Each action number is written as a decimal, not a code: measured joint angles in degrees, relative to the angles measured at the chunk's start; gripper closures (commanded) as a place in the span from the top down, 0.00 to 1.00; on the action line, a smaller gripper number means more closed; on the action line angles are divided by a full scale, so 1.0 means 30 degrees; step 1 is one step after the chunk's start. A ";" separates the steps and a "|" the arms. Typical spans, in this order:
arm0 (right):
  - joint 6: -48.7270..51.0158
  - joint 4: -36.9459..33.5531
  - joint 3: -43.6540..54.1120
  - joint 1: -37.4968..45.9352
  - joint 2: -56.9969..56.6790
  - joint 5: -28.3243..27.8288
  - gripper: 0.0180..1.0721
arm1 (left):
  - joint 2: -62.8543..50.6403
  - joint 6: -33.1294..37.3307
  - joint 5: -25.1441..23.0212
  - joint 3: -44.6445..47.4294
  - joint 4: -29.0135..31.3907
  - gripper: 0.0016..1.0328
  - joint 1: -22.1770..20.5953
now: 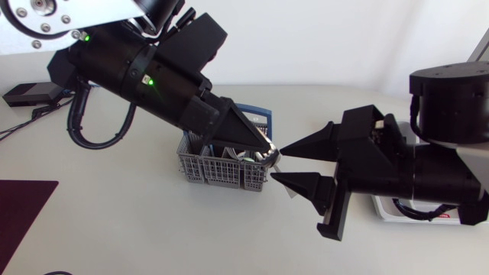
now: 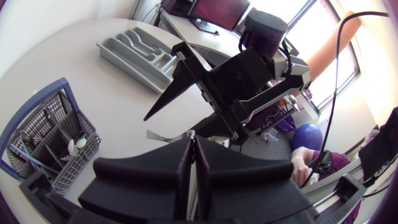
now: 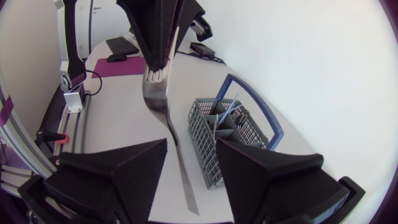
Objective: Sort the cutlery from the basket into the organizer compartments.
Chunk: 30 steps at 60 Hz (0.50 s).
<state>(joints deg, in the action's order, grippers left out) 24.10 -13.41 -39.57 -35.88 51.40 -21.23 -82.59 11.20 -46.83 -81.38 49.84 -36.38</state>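
My left gripper (image 1: 267, 147) is shut on the tine end of a silver fork (image 3: 163, 106) and holds it in the air just right of the grey cutlery basket (image 1: 221, 169). The fork's handle (image 2: 163, 135) sticks out past the left gripper (image 2: 193, 148) into the gap of my right gripper (image 1: 289, 163). In the right wrist view the right gripper (image 3: 193, 155) stands open around the handle, with its fingers on either side of it. The basket (image 3: 225, 134) holds more cutlery (image 2: 76, 146). The grey organizer (image 2: 137, 53) lies behind the right arm.
The basket has a blue handle. A dark maroon mat (image 1: 23, 208) lies at the front left, and a black box with cables (image 1: 27, 93) sits at the back left. A keyboard (image 3: 121, 45) and a mouse (image 3: 115, 57) lie at the far side.
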 measured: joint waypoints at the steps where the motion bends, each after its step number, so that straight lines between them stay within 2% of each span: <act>1: 0.0000 -0.0007 0.0007 0.0000 0.0000 0.0000 0.35 | 0.0000 0.0007 -0.0029 0.0000 -0.0007 0.03 0.0000; 30: 0.0000 -0.0007 0.0379 -0.0022 0.0000 -0.0561 0.18 | -0.0233 0.0000 -0.0255 -0.0022 0.0000 0.03 0.0109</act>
<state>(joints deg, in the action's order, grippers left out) 24.10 -13.43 -38.44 -35.94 51.40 -22.92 -83.29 11.20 -47.59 -81.45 49.84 -36.05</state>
